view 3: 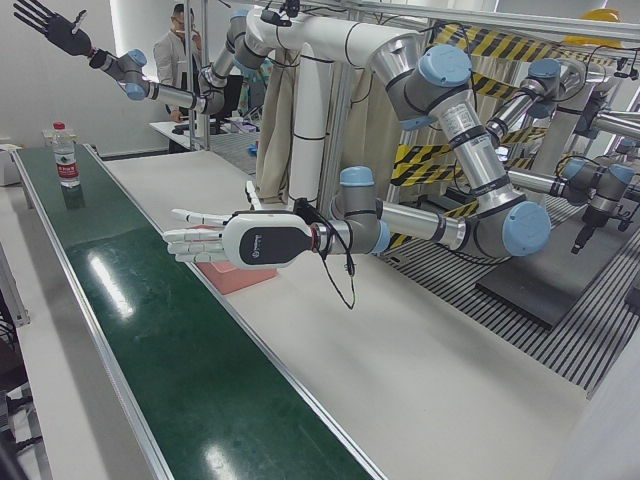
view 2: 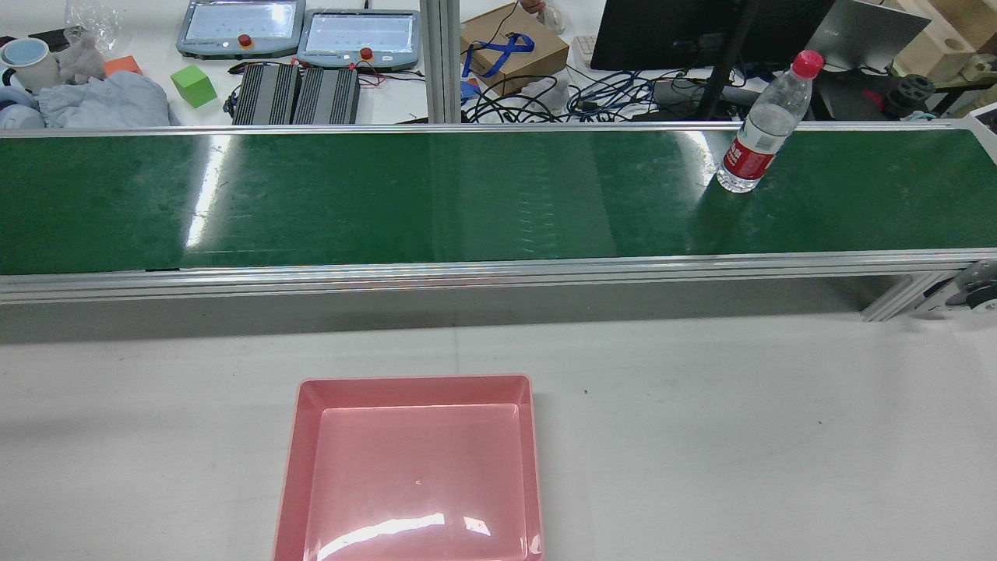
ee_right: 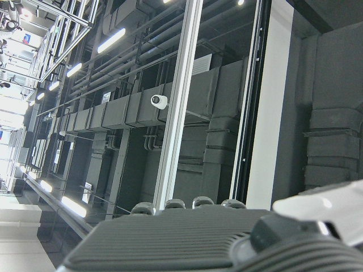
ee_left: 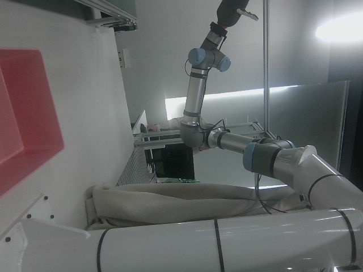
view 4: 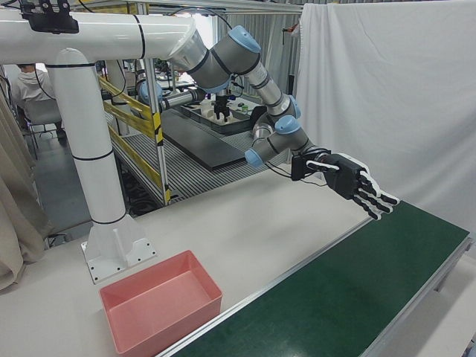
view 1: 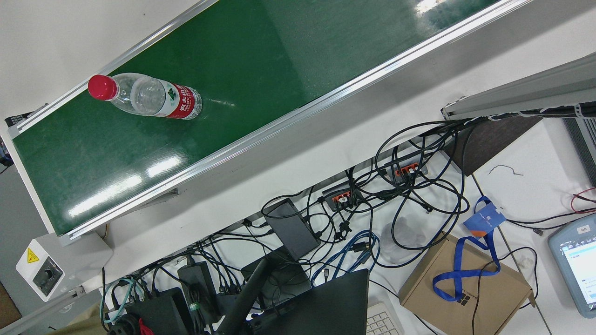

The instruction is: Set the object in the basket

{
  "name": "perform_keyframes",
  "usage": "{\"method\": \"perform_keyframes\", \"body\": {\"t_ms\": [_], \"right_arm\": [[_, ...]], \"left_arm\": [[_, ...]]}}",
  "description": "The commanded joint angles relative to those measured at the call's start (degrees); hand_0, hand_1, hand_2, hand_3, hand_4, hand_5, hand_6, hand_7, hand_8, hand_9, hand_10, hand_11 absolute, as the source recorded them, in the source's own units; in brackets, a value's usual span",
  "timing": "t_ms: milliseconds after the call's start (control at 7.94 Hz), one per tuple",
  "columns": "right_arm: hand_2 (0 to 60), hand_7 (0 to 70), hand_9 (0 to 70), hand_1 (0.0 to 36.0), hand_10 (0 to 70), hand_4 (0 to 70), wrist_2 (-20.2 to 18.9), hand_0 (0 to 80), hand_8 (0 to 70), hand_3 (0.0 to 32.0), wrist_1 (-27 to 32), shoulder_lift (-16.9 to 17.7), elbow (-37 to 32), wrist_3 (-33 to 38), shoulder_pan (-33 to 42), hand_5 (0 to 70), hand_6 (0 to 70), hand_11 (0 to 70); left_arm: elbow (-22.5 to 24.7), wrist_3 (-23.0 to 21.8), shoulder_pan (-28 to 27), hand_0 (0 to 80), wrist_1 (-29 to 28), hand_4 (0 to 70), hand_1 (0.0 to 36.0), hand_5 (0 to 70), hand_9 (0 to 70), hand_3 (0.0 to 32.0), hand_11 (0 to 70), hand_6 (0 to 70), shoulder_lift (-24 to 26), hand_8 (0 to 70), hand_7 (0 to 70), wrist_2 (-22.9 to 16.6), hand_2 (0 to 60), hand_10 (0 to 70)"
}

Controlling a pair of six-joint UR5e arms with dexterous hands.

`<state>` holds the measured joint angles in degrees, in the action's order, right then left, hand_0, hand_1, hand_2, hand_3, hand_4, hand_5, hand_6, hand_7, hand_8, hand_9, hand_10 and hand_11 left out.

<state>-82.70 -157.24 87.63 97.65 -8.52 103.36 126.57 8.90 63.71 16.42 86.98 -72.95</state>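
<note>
- On the green belt [view 1: 260, 70], at the upper left of the front view, the water bottle [view 1: 149, 97] stands with its red cap on. No hand shows in this view.
- In the rear view the bottle is at the right end of the belt. The pink basket [view 2: 292, 467] sits empty on the desk [view 2: 701, 428] at lower centre-left, well apart from the bottle.
- In the left-front view my left hand [view 3: 225, 240] hovers flat over the near edge of the belt, just in front of the basket. Its fingers are spread and it holds nothing. My right hand [view 3: 50, 25] is raised high at the upper left, fingers splayed and empty, above the bottle's end of the belt.
- The right-front view shows the left hand from its palm side, open over the belt's edge.
- The left hand view shows a basket corner at the left edge and the right arm reaching up at the top.
- The right hand view shows only ceiling, so that hand is not aimed at the bottle.
- I judge the grasp not yet begun. Next I'd bring the right hand down beside the bottle, keeping it open, and close around the body without tipping it.
</note>
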Motion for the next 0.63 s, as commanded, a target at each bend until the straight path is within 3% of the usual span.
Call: {"method": "perform_keyframes", "body": {"t_ms": [0,252,504], "right_arm": [[0.0,0.0,0.0,0.0,0.0,0.0,0.0,0.0,0.0,0.0,0.0,0.0,0.0,0.0,0.0,0.0,0.0,0.0],[0.0,0.0,0.0,0.0,0.0,0.0,0.0,0.0,0.0,0.0,0.0,0.0,0.0,0.0,0.0,0.0,0.0,0.0],[0.0,0.0,0.0,0.0,0.0,0.0,0.0,0.0,0.0,0.0,0.0,0.0,0.0,0.0,0.0,0.0,0.0,0.0]], "left_arm": [[1.0,0.1,0.2,50.0,0.2,15.9,10.3,12.3,2.8,0.0,10.0,0.0,-0.5,0.4,0.0,0.0,0.0,5.9],[0.6,0.3,-0.2,50.3,1.1,16.8,12.2,12.5,1.3,0.0,12.5,0.3,-0.4,0.0,0.0,0.1,0.0,7.6],[-0.8,0.6,-0.1,49.6,1.1,16.8,12.0,12.8,2.0,0.0,12.2,0.8,-0.4,0.0,0.0,0.1,0.0,7.4]]}}
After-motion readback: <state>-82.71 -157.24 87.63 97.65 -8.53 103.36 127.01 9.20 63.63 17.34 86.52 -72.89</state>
